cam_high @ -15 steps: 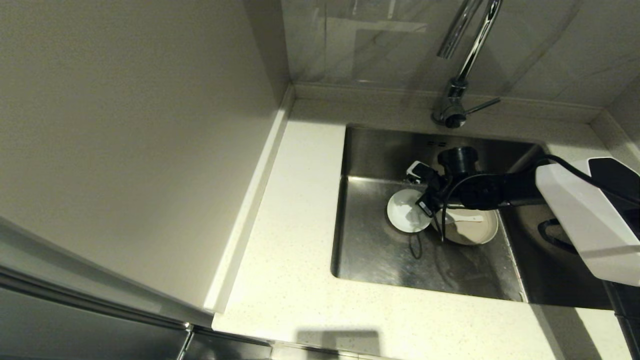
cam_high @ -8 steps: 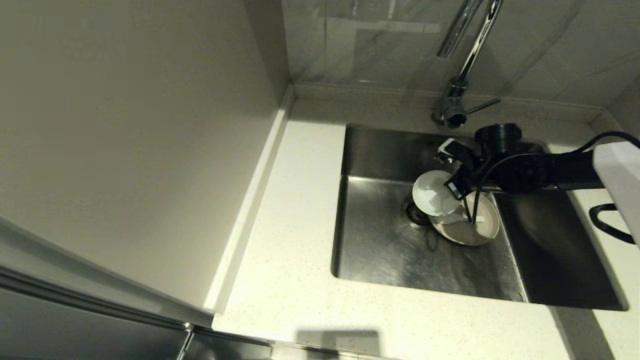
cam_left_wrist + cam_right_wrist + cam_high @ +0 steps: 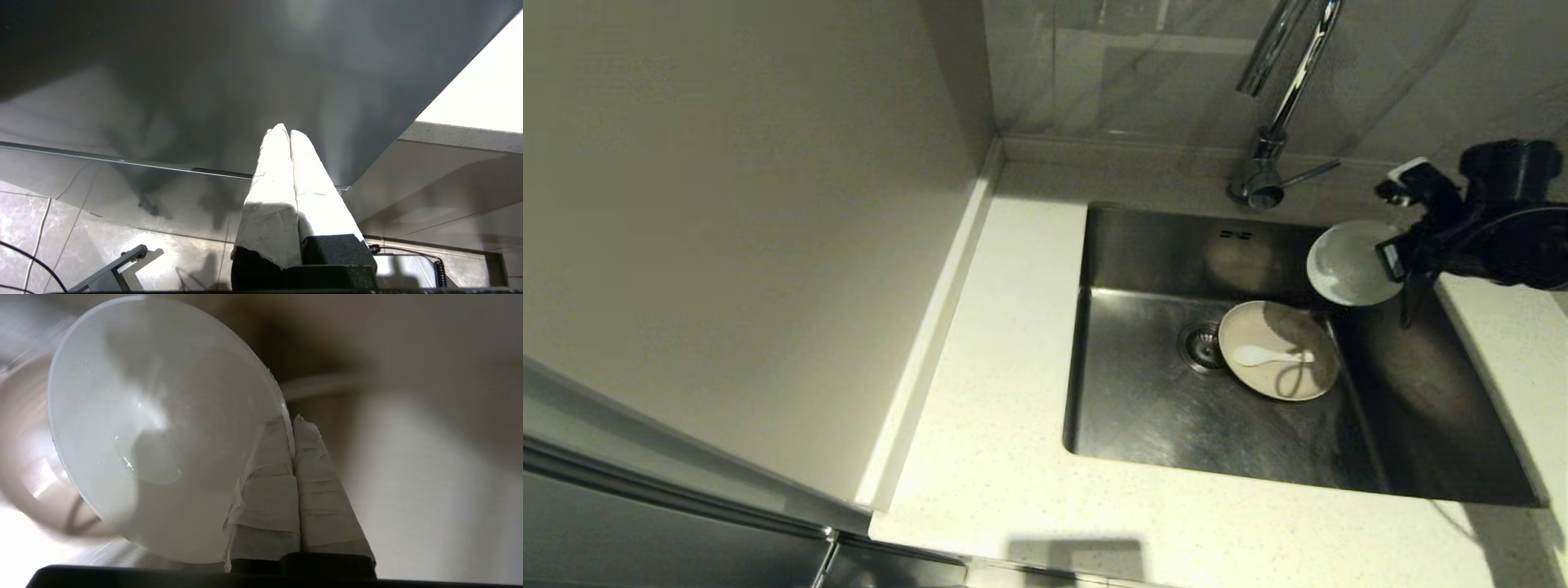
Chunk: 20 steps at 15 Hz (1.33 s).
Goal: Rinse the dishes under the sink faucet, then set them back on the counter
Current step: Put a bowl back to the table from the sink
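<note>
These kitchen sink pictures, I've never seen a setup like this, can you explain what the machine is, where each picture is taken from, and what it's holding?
This is a two-armed robot standing at a kitchen sink. The wide picture comes from a camera on its head, looking down. The other two come from cameras on its wrists, behind each tool's fingers.

The right tool reaches in from the right. Its taped fingers are pinched on the rim of a small white bowl, held tilted above the basin's right edge, with a little water in it.

On the sink floor lies a cream plate with a white spoon on it, beside the drain. The faucet stands behind.

The left tool is shut, holds nothing, and is parked below the counter.
</note>
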Motion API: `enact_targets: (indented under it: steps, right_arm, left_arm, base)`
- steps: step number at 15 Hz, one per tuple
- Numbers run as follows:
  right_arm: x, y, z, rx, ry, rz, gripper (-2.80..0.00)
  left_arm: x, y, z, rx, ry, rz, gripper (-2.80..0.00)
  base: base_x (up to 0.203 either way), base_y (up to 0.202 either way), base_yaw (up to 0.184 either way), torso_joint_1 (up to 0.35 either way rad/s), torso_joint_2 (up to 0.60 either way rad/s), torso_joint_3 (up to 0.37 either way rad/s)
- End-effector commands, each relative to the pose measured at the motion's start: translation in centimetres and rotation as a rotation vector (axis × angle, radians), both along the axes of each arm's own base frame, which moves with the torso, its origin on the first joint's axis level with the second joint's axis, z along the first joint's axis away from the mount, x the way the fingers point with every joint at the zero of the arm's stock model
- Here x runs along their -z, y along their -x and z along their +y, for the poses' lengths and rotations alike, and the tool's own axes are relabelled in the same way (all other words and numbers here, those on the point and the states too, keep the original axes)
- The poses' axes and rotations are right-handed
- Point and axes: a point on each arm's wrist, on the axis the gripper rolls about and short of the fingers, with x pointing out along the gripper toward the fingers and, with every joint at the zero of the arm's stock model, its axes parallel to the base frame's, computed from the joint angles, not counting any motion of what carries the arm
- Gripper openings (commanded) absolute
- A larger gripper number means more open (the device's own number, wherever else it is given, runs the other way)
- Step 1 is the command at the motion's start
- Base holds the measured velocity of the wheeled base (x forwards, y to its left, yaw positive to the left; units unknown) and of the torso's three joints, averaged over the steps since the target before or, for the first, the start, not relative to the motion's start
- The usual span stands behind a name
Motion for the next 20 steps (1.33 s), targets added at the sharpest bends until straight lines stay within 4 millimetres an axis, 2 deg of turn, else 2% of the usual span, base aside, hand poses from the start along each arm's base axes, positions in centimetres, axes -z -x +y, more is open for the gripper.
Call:
enact_targets:
  steps: [1, 5, 7, 11, 14, 17, 20]
  right_arm:
    - [-4.8, 2.7, -0.9, 0.037, 0.042, -0.198, -2.80]
    - [-9.1, 5.9, -1.0, 0.107, 0.095, -0.470, -2.80]
    - [-10.6, 7.4, -0.6, 0.107, 0.095, -0.544, -2.80]
    - [-12.9, 9.3, -0.1, 0.096, 0.070, -0.720, -2.80]
    - [-13.1, 10.2, 0.2, 0.076, 0.002, -0.850, -2.80]
    - [-12.9, 11.2, 0.4, 0.059, 0.027, -1.015, -2.80]
    - [-14.2, 12.8, 0.8, 0.046, 0.067, -1.184, -2.80]
  left_arm:
    - [0.0, 0.0, 0.0, -0.001, 0.001, -0.003, -2.80]
    - [0.0, 0.0, 0.0, -0.001, 0.001, -0.003, -2.80]
    - [0.0, 0.0, 0.0, -0.001, 0.001, -0.003, -2.80]
    - [0.0, 0.0, 0.0, -0.001, 0.001, -0.003, -2.80]
    - [0.0, 0.0, 0.0, -0.001, 0.001, -0.003, -2.80]
    - [0.0, 0.0, 0.0, -0.001, 0.001, -0.003, -2.80]
    - [0.0, 0.0, 0.0, -0.001, 0.001, -0.003, -2.80]
  base:
    - [0.000, 0.000, 0.000, 0.000, 0.00, 0.000]
    - [0.000, 0.000, 0.000, 0.000, 0.00, 0.000]
    - [0.000, 0.000, 0.000, 0.000, 0.00, 0.000]
    - [0.000, 0.000, 0.000, 0.000, 0.00, 0.000]
    - [0.000, 0.000, 0.000, 0.000, 0.00, 0.000]
    - [0.000, 0.000, 0.000, 0.000, 0.00, 0.000]
    - [0.000, 0.000, 0.000, 0.000, 0.00, 0.000]
